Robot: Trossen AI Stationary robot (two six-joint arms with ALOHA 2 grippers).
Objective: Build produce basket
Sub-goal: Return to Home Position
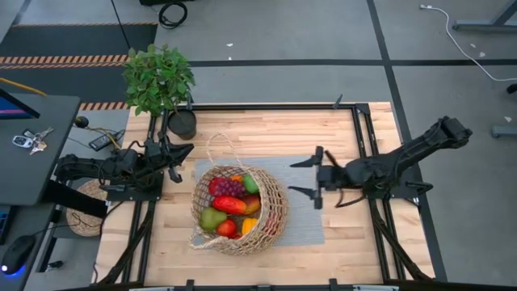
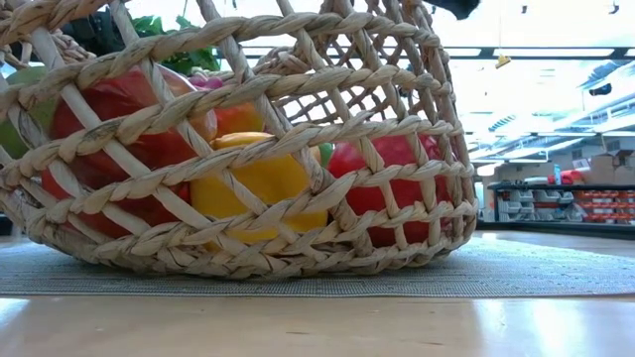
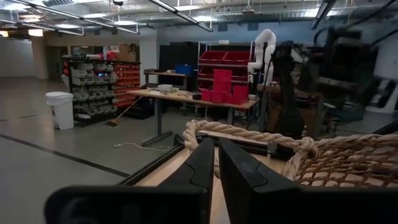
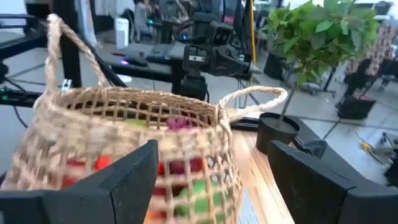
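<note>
**A:** Where is the basket, and how would it handle?

**B:** It sits on the grey mat, just toward 6 o'clock of the middle of the table. The wicker is open and light, but the load of produce should make it weighty. I judge the weave gives a little when squeezed, and the fruit would roll if it is tipped.

**A:** Where would you take hold?

**B:** By the rim. The thin loop at its 11 o'clock looks too slack to steady a full load.

**A:** And the grippers?

**B:** The right gripper hangs at the basket's 3 o'clock, spread wide and holding nothing. The left gripper is at 10 o'clock, near the plant, with its fingers pressed together and empty.

**A:** What is unclear?

**B:** From above only the top pieces show, such as the grapes and the pear. The low view is filled by the basket wall, which cuts a yellow piece into slivers. I cannot tell what lies beneath.
</note>
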